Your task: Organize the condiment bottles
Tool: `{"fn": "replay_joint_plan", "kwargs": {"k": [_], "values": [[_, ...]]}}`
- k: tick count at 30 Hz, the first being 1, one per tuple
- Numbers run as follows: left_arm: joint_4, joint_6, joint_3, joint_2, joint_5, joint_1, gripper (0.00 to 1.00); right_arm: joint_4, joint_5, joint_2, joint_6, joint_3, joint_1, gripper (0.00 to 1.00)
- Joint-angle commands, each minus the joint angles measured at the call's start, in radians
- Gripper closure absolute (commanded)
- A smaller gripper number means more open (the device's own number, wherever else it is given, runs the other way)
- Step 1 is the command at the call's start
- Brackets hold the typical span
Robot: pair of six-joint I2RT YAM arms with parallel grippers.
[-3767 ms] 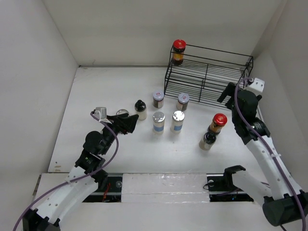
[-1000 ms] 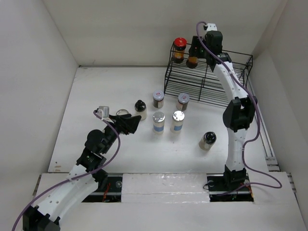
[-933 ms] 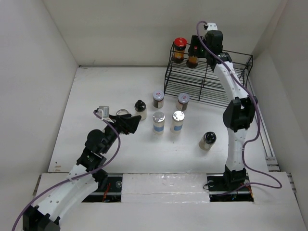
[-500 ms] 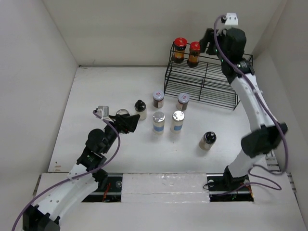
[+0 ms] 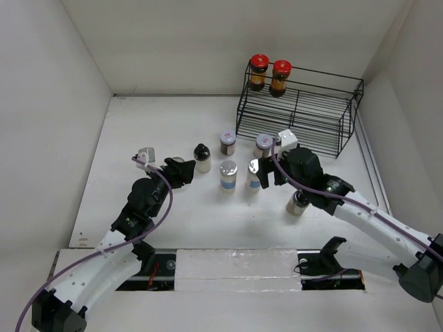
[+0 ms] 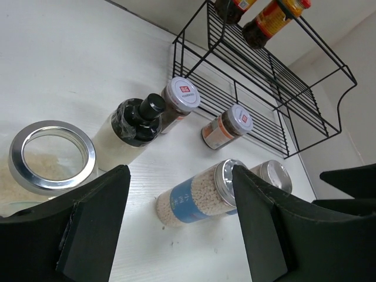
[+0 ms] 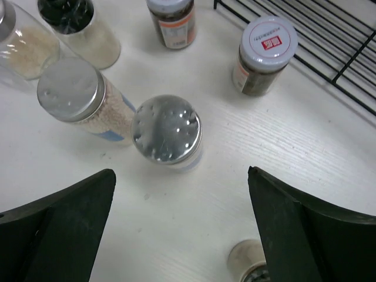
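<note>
Two red-capped bottles [image 5: 259,71] [image 5: 280,76] stand side by side on the top shelf of the black wire rack [image 5: 297,114]. On the table stand two dark spice jars [image 5: 227,143] [image 5: 263,144], a cream black-capped bottle [image 5: 201,158] and two silver-lidded blue-labelled jars [image 5: 228,174] [image 7: 167,130]. A wide clear silver-rimmed jar [image 6: 51,157] is by my left gripper [image 5: 183,171], which is open and empty. My right gripper [image 5: 261,173] is open and empty, hovering over the right silver-lidded jar. Another small bottle [image 5: 297,202] stands under my right arm.
The rack's lower shelf [image 6: 264,88] holds nothing that I can see. White walls close in the table on the left, back and right. My right arm stretches across the table's near right part.
My right arm has left the second red-capped bottle on the rack top and swung down to the silver-lidded jars. My left gripper has crept slightly toward the clear jar.
</note>
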Motion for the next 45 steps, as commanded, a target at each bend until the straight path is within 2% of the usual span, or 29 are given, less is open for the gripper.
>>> {"fn": "replay_joint_plan", "kwargs": {"k": [1,6,8,12,15,16,18,21,23,26,29,33,40,41,44,45], "values": [[0.043,-0.01,0.025,-0.024,-0.002,-0.004,0.35,-0.007,-0.001,-0.037,0.02,0.02,0.019,0.0],[0.057,0.0,0.013,-0.054,-0.002,-0.004,0.35,0.059,-0.01,0.089,-0.003,0.036,0.029,0.0],[0.042,0.0,0.013,-0.054,-0.002,-0.004,0.35,0.078,-0.071,0.161,-0.038,0.079,0.029,0.0],[0.052,0.009,0.013,-0.054,0.007,-0.004,0.35,0.048,-0.024,0.256,-0.048,0.141,0.045,0.0],[0.039,0.009,0.026,-0.054,0.007,-0.004,0.35,0.114,0.024,0.292,-0.057,0.13,0.054,0.04],[0.039,0.009,0.026,-0.054,0.021,-0.004,0.35,0.124,0.035,0.301,-0.057,0.13,0.054,0.07],[0.081,0.009,0.009,-0.054,0.031,-0.004,0.35,0.139,0.053,0.316,-0.048,0.13,0.045,0.2],[0.063,0.009,0.019,-0.054,0.031,-0.004,0.35,0.11,0.053,0.351,-0.048,0.167,0.034,0.52],[0.078,0.009,0.008,-0.054,0.041,-0.004,0.35,0.07,0.084,0.33,-0.048,0.194,0.034,0.55],[0.075,0.009,-0.001,-0.054,0.041,-0.004,0.35,0.102,0.111,0.22,-0.061,0.254,0.001,0.57],[0.08,0.009,0.014,-0.063,0.053,-0.004,0.35,0.134,0.04,0.145,-0.072,0.354,-0.091,0.58],[0.069,0.009,0.009,-0.063,0.053,-0.004,0.35,0.145,0.009,0.199,-0.072,0.535,-0.307,0.58],[0.101,0.009,0.008,-0.042,0.085,-0.004,0.35,0.081,-0.12,0.509,-0.072,0.973,-0.555,0.63],[0.115,0.009,-0.013,-0.042,0.085,-0.004,0.35,0.067,-0.151,0.585,-0.087,1.086,-0.572,0.63],[0.131,0.0,-0.014,-0.053,0.097,-0.004,0.35,0.056,-0.183,0.692,-0.1,1.219,-0.618,0.63],[0.131,0.0,-0.014,-0.062,0.113,-0.004,0.35,0.029,-0.194,0.771,-0.1,1.319,-0.63,0.63]]}}
